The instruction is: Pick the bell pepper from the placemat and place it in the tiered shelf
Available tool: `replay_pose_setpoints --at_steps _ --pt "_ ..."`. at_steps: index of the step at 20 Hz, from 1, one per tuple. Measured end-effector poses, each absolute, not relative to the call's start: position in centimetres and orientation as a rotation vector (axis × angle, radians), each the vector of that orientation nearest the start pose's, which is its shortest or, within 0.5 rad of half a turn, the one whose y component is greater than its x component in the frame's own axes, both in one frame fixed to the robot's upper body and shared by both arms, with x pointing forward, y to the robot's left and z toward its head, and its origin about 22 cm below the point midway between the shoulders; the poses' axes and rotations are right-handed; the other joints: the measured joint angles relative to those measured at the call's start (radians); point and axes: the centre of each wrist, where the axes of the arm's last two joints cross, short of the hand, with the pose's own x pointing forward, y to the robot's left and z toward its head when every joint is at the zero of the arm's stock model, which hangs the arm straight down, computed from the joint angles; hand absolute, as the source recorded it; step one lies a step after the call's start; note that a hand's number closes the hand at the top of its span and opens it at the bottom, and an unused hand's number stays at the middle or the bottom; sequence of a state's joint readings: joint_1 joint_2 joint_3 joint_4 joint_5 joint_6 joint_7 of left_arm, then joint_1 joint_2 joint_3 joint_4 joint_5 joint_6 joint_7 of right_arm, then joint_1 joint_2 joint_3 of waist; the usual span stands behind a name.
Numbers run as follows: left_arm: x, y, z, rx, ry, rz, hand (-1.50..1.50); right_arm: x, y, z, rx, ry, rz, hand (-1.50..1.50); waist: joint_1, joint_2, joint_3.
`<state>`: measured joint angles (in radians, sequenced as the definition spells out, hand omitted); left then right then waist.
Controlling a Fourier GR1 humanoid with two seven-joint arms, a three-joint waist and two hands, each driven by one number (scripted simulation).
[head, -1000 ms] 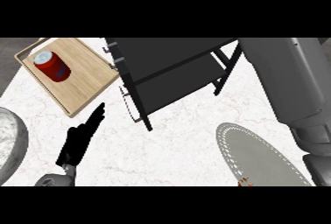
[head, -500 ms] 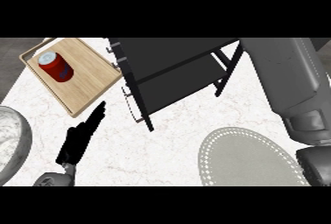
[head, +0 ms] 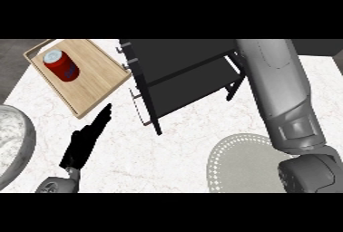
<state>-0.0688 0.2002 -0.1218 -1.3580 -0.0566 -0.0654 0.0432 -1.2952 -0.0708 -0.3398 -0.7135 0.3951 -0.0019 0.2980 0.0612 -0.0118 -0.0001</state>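
Observation:
The black tiered shelf [head: 181, 77] stands at the top middle of the counter. The round grey placemat [head: 244, 165] lies at the lower right, partly under my right forearm [head: 285, 104]. No bell pepper shows on the mat or anywhere else. The right forearm runs from the lower right corner up past the shelf's right side, and its wrist end leaves the view at the lower right, so its hand is out of sight. My left hand [head: 84, 142] rests open at the lower left, its straight fingers pointing up and right, touching nothing.
A wooden tray [head: 100, 84] with a red can [head: 61, 67] sits at the top left, next to the shelf. A grey stone-like bowl [head: 13, 140] pokes in at the left edge. White marble counter lies between the left hand and the placemat.
The right forearm has swung left and further up beside the shelf, covering more of the placemat. The placemat now shows further left in the view. The left hand has stayed put.

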Motion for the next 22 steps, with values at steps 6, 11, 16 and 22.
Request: replay_pose_setpoints --at_steps 6,11,16,22 --pt "24.8 25.6 -3.2 0.083 -1.338 -0.336 0.00 46.0 -11.1 24.0 -0.116 -1.675 0.135 -1.50 -0.008 0.004 -0.007" --pt "24.8 26.5 -3.2 0.100 -1.331 -0.315 0.00 46.5 -14.3 24.4 -0.207 -1.717 -0.103 -1.50 -0.019 0.017 -0.017" --pt "24.1 26.7 -3.6 0.106 -1.320 -0.292 0.00 46.6 -21.9 23.1 -0.347 -1.662 -0.244 -1.50 -0.045 0.015 -0.014" --pt "24.3 26.6 -3.4 0.116 -1.316 -0.280 0.00 44.6 -32.3 22.4 -0.398 -1.675 -0.250 -1.50 -0.061 0.013 -0.004"
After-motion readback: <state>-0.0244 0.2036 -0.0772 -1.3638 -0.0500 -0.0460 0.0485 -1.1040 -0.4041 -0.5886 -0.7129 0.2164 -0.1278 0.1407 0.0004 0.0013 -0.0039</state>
